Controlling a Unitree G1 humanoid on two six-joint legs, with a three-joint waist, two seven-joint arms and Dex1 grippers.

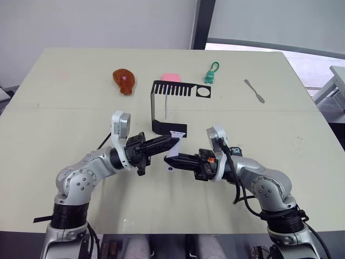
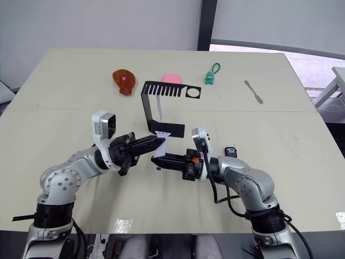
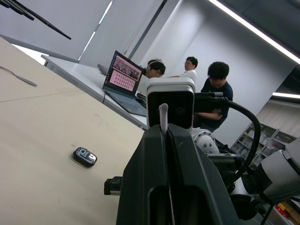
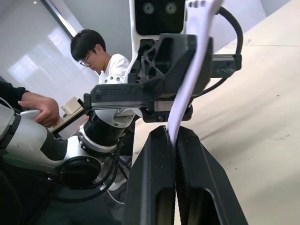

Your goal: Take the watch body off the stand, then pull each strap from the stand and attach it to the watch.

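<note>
One strap (image 2: pixel 163 141) is pinched between your left gripper (image 2: pixel 159 142) and right gripper (image 2: pixel 156 159), both closed on it just before the stand (image 2: pixel 161 108), while the watch body (image 2: pixel 230 151) lies off-stand behind your right gripper, with no strap joined yet.

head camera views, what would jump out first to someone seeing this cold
The two grippers meeting tip to tip at the table's middle: the left gripper and the right gripper both pinch one pale strap, just in front of the black stand. The watch body lies loose on the table beside the right arm. Along the far edge sit a brown toy, a green keychain figure and a metal tool.
</note>
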